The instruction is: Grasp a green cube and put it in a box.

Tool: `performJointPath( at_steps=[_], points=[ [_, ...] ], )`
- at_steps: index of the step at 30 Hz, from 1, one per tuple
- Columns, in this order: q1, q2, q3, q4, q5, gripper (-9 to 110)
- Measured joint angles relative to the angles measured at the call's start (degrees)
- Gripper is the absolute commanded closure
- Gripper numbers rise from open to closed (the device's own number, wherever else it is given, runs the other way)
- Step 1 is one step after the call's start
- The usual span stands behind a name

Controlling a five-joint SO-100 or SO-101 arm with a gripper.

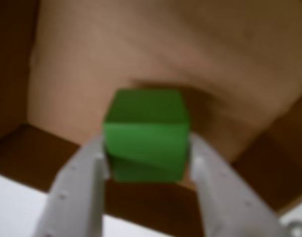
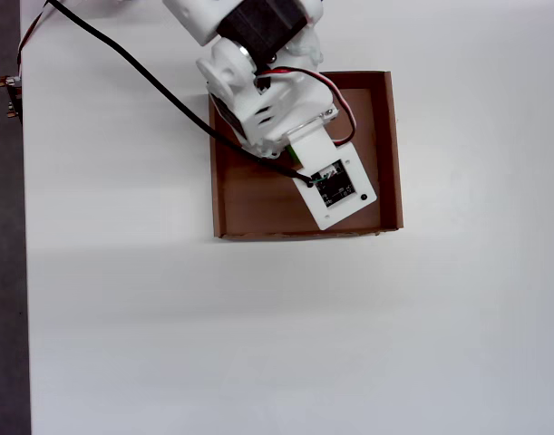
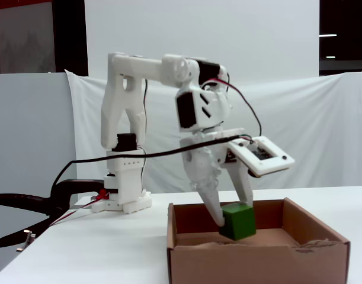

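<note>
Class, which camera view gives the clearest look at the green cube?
The wrist view: the green cube fills the centre, held by the pincer above the box floor. The fixed view shows it smaller, side-on; the overhead view shows only a green sliver beneath the arm.

a: arm pose?
b: white arm (image 3: 169, 71) reaches out level from its base, wrist bent straight down.
a: gripper?
b: gripper (image 3: 233, 222) points down, both fingers (image 1: 81, 187) clamped on the green cube (image 1: 147, 134).
</note>
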Motion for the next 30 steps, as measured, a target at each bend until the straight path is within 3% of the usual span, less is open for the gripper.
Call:
performJointPath(
  at_steps=[9,17,30],
  points=[
    [-0.18,-2.9,2.46,-4.75,0.7,84],
    [-0.18,-2.99,2.72,-4.83,2.9,77],
    [2.99,0.18,-5.71,3.69,4.22,75]
  ],
)
